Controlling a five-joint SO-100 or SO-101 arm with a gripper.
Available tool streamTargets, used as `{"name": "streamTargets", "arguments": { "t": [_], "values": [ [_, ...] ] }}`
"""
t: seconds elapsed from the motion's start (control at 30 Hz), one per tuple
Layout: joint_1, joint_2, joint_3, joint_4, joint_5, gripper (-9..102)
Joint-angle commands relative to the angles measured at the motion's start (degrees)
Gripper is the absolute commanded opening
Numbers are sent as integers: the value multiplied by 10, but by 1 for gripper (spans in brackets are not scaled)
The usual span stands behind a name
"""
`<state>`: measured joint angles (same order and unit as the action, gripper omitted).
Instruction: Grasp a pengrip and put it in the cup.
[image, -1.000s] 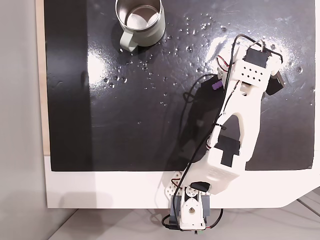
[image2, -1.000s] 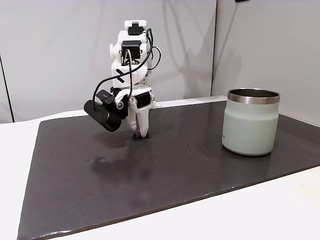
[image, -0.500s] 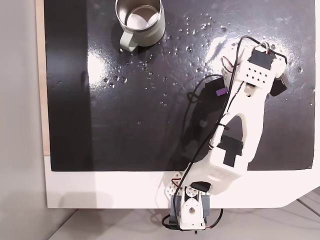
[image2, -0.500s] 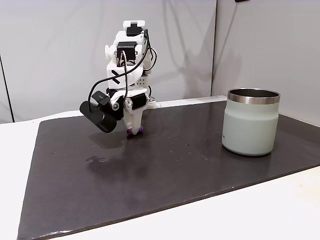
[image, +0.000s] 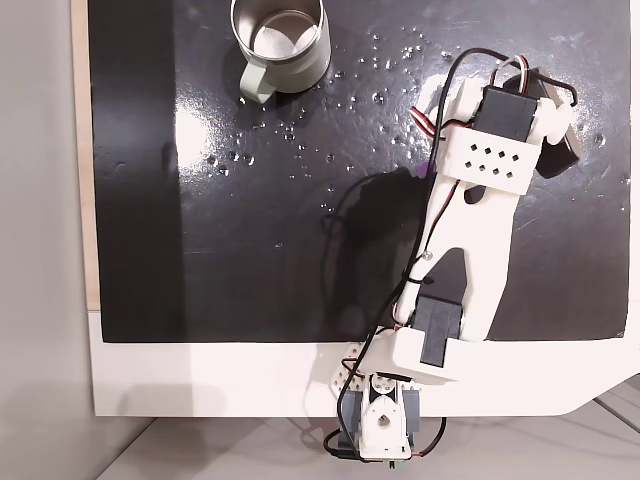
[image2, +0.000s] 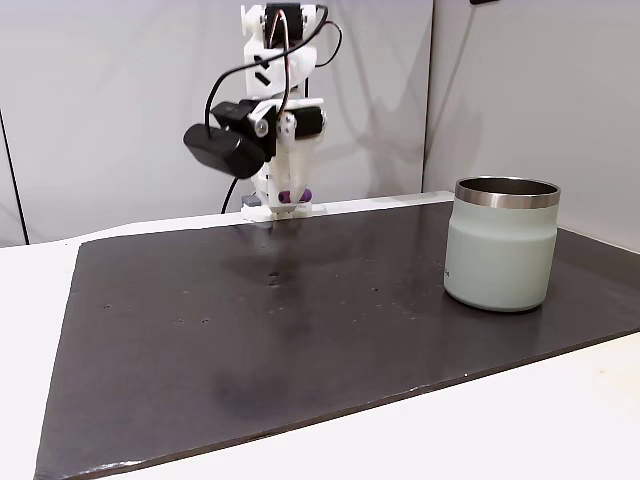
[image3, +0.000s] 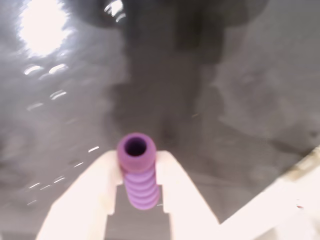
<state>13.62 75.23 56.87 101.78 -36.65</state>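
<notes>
One pengrip (image3: 137, 172) pinched in gripper (image3: 136, 175), long axis across fingers, open end outward.

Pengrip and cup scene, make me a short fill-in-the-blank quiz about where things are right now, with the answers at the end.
1. The tool is shut on the ribbed pengrip, whose colour is ____.
2. In the side-on fixed view, the pengrip is held ____ the dark mat, not resting on it.
3. In the top-down fixed view, the cup has its handle pointing toward the ____ edge of the picture.
4. The cup's interior holds ____.

Missing words: purple; above; bottom; nothing
</notes>
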Motion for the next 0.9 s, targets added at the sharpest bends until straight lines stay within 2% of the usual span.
{"name": "streamTargets", "arguments": {
  "t": [0.0, 0.2, 0.43, 0.7, 0.87],
  "values": [
    [-33, 62, -64, 14, 17, 0],
    [-91, 87, -109, 14, 49, 0],
    [-147, 16, -284, 14, 93, 0],
    [-159, -96, -475, 12, 144, 0],
    [-159, -139, -526, -21, 195, 0]
  ]
}}
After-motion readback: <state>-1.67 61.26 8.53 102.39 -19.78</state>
